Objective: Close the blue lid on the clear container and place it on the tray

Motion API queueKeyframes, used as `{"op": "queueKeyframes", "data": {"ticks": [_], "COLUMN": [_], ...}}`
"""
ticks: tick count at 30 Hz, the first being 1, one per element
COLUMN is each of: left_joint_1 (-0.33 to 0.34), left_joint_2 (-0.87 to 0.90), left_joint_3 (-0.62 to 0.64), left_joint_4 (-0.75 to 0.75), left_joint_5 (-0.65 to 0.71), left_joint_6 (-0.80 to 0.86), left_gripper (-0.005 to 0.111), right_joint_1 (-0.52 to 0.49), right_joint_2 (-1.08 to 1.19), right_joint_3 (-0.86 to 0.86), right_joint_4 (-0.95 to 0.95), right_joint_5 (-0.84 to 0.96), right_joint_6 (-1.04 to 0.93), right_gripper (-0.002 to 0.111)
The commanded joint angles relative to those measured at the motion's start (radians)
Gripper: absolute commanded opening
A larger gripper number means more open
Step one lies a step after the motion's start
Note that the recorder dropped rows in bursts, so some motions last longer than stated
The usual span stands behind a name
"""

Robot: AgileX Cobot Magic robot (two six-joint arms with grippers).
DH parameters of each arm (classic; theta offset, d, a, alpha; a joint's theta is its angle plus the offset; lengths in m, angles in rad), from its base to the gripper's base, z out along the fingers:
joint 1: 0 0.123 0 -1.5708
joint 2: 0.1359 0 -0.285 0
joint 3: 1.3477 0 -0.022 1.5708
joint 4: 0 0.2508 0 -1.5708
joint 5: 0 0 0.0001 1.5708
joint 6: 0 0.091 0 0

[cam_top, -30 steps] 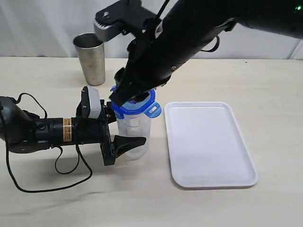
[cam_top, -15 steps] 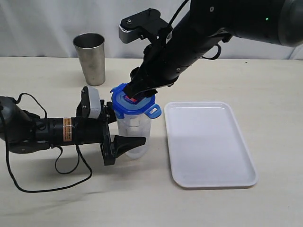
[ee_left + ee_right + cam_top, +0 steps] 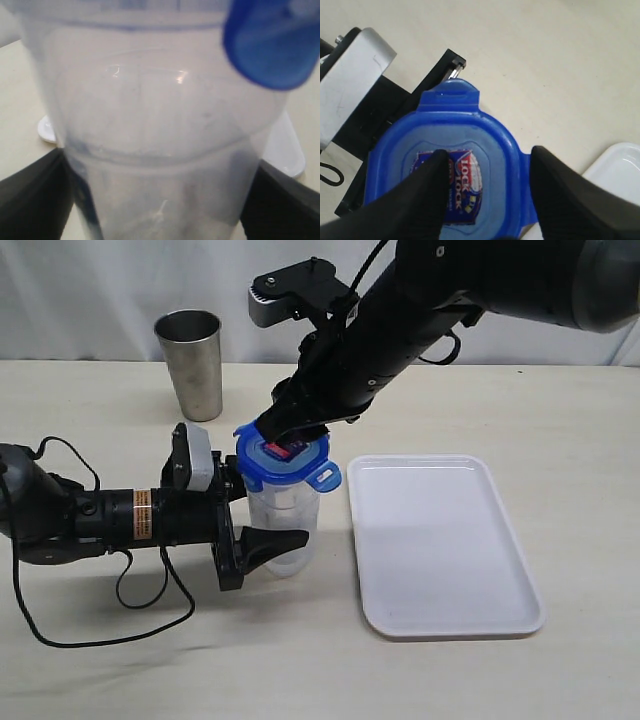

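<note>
EXTERIOR
- clear container (image 3: 285, 535): upright on table (image 3: 100, 670), left of centre, lower body between the jaws of the left gripper
- left gripper (image 3: 283, 515): lies in flat from the left, jaws closed against the container sides, holding it
- blue lid (image 3: 285, 462): sits on the container mouth; one flap (image 3: 325, 478) sticks out toward the tray
- right gripper (image 3: 283, 432): reaches down from upper right, tips at the lid top, contact not clear
- tray (image 3: 440, 570): flat, just right of the container, narrow strip of table between, not touching
- room: open table in front of the tray and at far right
- steel tumbler (image 3: 190, 365): upright, back left, well apart; inside hidden

LEFT WRIST
- clear container (image 3: 160, 125): fills the view, cloudy wall, contents cannot tell
- fingers (image 3: 30, 200): dark, one each side, against the wall
- flap (image 3: 265, 45): hangs outward over the rim
- tray (image 3: 287, 150): white corners show behind

RIGHT WRIST
- right gripper (image 3: 490, 152): fingers (image 3: 427, 200) spread apart, nothing gripped, over the lid
- blue lid (image 3: 495, 145): sticker (image 3: 465, 185) partly under one finger; two flaps out flat
- left gripper (image 3: 360, 95): beside and below the lid
- tray (image 3: 620, 170): corner just beside a flap
</note>
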Motion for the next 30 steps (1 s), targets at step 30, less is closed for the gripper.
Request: {"op": "queueKeyframes", "data": {"ticks": [30], "left_joint_1": [0.002], "left_joint_2": [-0.005], "left_joint_3": [0.004], "left_joint_4": [0.004], "left_joint_5": [0.000], "left_joint_6": [-0.003], "left_gripper": [0.000], "right_joint_1": [-0.065], "right_joint_2": [0.161], "right_joint_3": [-0.134], "right_joint_4": [0.135], "right_joint_5": [0.334], "right_joint_6": [-0.150], "right_gripper": [0.057]}}
